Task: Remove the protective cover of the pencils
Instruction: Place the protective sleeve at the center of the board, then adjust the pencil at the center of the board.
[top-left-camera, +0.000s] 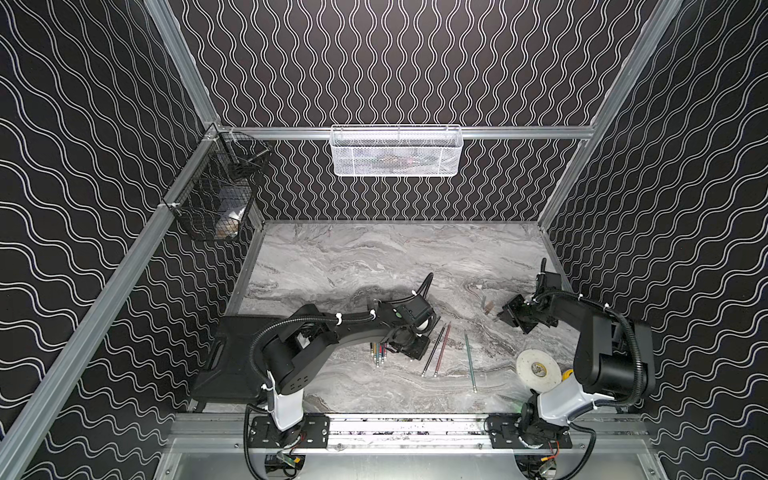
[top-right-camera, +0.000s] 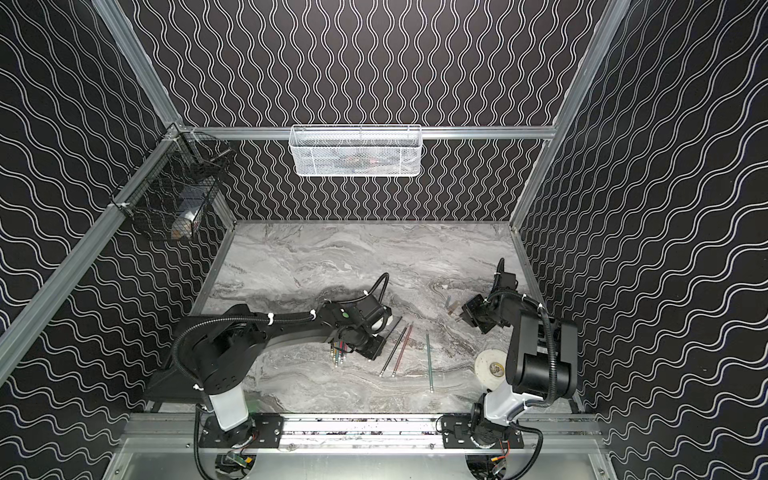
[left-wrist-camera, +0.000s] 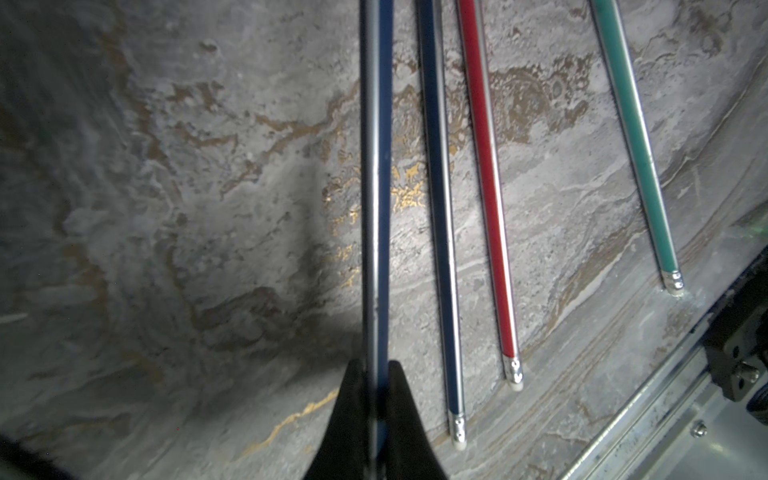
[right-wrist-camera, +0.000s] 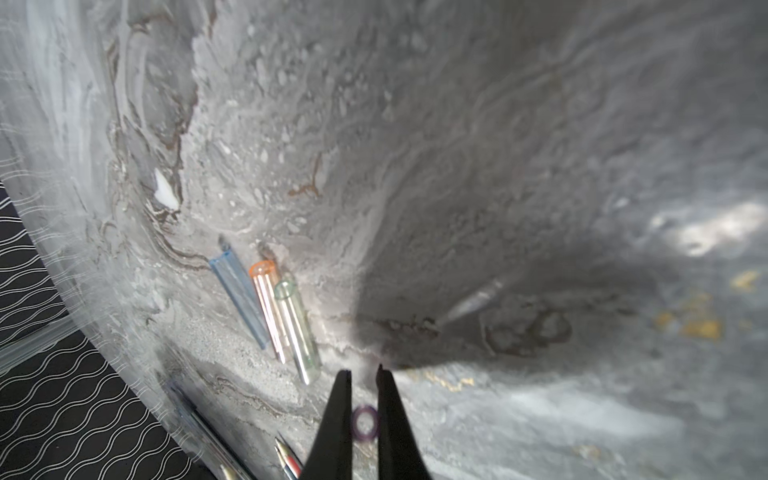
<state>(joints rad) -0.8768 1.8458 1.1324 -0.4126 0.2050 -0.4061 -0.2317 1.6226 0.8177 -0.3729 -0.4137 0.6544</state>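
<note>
My left gripper (left-wrist-camera: 376, 365) is shut on a dark blue pencil (left-wrist-camera: 376, 166) that runs away from the jaws, its tip out of view. In both top views this gripper (top-left-camera: 415, 351) (top-right-camera: 372, 349) hangs over the table's middle. Beside it lie a dark pencil (left-wrist-camera: 440, 232), a red pencil (left-wrist-camera: 488, 187) and a green pencil (left-wrist-camera: 631, 137). A bundle of pencils (top-left-camera: 378, 353) lies under the left arm. My right gripper (right-wrist-camera: 363, 374) (top-left-camera: 500, 318) is shut on a small purple-tinted protective cover (right-wrist-camera: 365, 423), seen end-on. Three loose covers, blue (right-wrist-camera: 239, 299), orange (right-wrist-camera: 270, 307) and greenish (right-wrist-camera: 297, 328), lie side by side close by.
A white tape roll (top-left-camera: 538, 368) lies by the right arm's base. A black pad (top-left-camera: 224, 361) sits at the left edge. A white mesh basket (top-left-camera: 395, 151) and a black wire basket (top-left-camera: 216, 191) hang on the walls.
</note>
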